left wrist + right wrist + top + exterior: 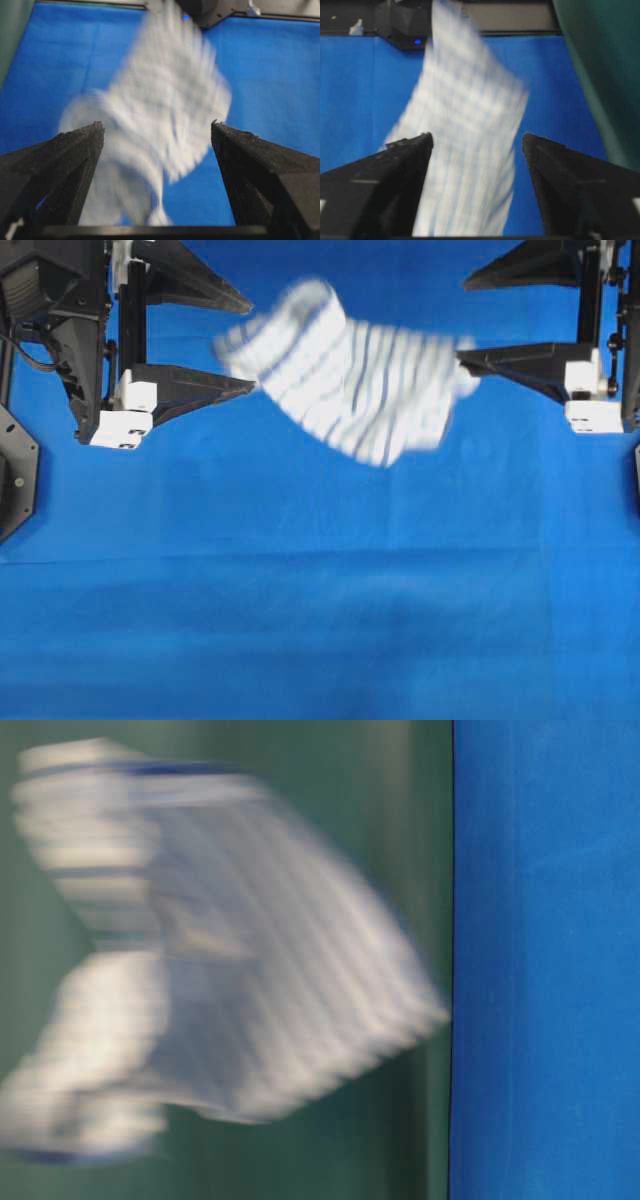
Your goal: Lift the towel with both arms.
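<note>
While both grippers' pointed black fingers (80, 150) stand apart, the soft striped towel (350, 380) hangs crumpled, blurred.

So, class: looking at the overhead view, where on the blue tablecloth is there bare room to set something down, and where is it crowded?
Free: the whole lower stretch of the tablecloth, below the towel and both grippers, out to the picture's edges. Crowded: the top band, where the blurred towel lies between the open left gripper and open right gripper.
</note>
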